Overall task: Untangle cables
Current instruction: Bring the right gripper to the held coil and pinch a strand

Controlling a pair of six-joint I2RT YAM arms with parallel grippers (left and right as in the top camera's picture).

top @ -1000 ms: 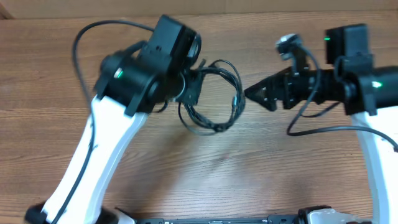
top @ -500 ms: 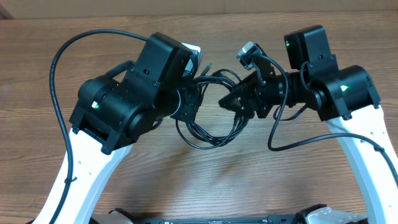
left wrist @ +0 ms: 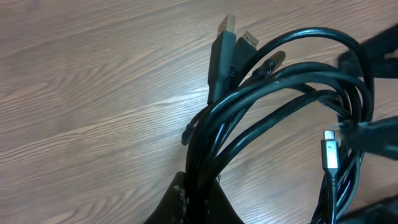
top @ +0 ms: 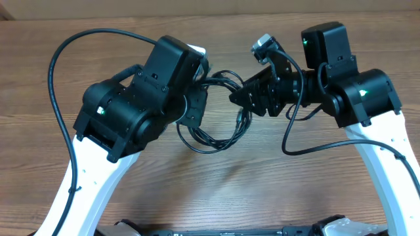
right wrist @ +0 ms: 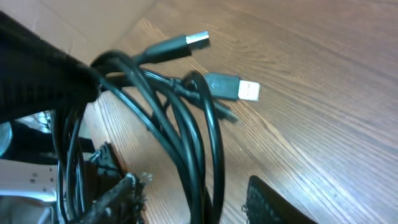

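The cables point(top: 216, 134) are thin black cords looped in a coil that hangs between my two grippers above the wooden table point(top: 262, 190). My left gripper point(top: 197, 105) is shut on the bundle; in the left wrist view several strands point(left wrist: 249, 112) fan up out of the closed fingers point(left wrist: 180, 199). Two USB plugs point(left wrist: 227, 28) stick out at the top. My right gripper point(top: 237, 98) reaches in from the right, open. In its wrist view the cables point(right wrist: 199, 143) run between its fingertips point(right wrist: 121, 196) with gaps on both sides. Two plugs point(right wrist: 239, 87) lie beyond.
A thick black arm cable point(top: 62, 59) arcs out left of the left arm. Another point(top: 308, 147) droops under the right arm. A pale strip point(top: 98, 8) borders the table's far edge. The white arm links point(top: 85, 183) stand at the front corners.
The right gripper has swung left from beside the coil until its fingers straddle the strands, jaws narrowing. The left arm shifted pose, still clamped on the bundle, and the coil moved with it.
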